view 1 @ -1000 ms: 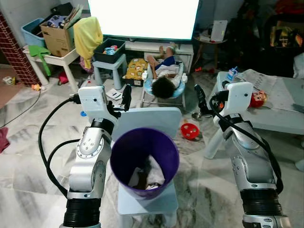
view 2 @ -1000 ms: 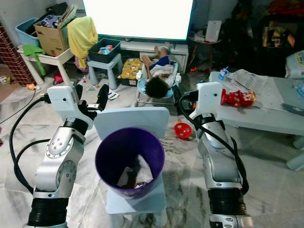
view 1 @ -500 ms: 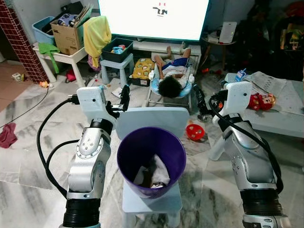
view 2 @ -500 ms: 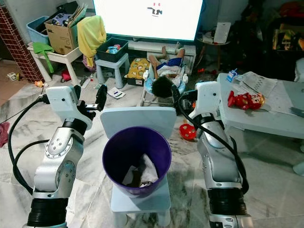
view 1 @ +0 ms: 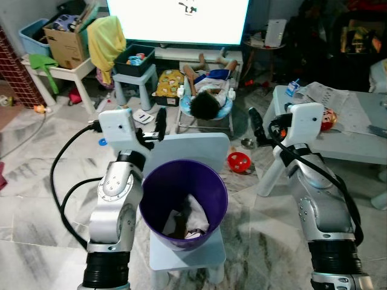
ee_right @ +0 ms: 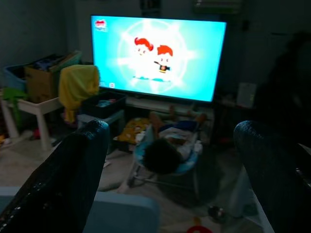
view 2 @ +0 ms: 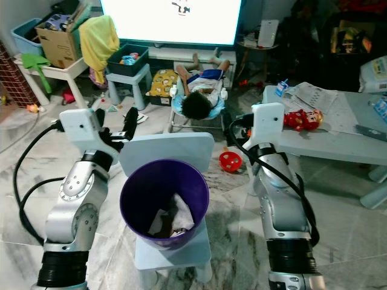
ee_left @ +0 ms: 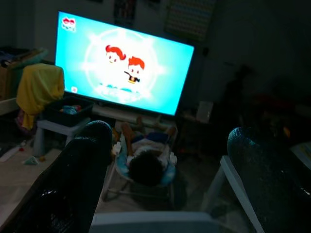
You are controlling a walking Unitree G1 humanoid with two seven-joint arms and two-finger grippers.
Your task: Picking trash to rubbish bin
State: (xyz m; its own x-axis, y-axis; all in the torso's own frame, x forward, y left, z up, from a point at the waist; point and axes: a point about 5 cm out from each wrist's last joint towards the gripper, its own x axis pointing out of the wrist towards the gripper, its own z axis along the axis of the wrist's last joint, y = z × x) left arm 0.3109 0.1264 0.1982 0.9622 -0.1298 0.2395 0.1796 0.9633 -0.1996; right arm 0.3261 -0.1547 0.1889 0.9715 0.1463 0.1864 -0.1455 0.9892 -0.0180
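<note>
From the left eye view, the purple bin [view 1: 183, 202] is sitting on a small pale chair [view 1: 187, 158] right in front of the robot, and crumpled white and dark trash [view 1: 188, 222] is lying at its bottom, so at least part of the job looks done. The left pincer [view 1: 158, 124] and right pincer [view 1: 255, 125] are hovering level with the chair back, one at each side, carrying nothing. A red bowl [view 1: 236, 162] is lying on the floor beyond, near a person resting in a bouncer [view 1: 206, 103]; whether it counts as trash is unclear.

In the right eye view, a red toy [view 2: 301, 119] and newspapers are resting on the grey tabletop [view 2: 338, 151].

In the left wrist view, both fingers [ee_left: 77, 174] are standing wide apart, empty, facing the lit television [ee_left: 124, 70].

The right wrist view is showing the same: fingers [ee_right: 68, 174] spread, holding nothing.
</note>
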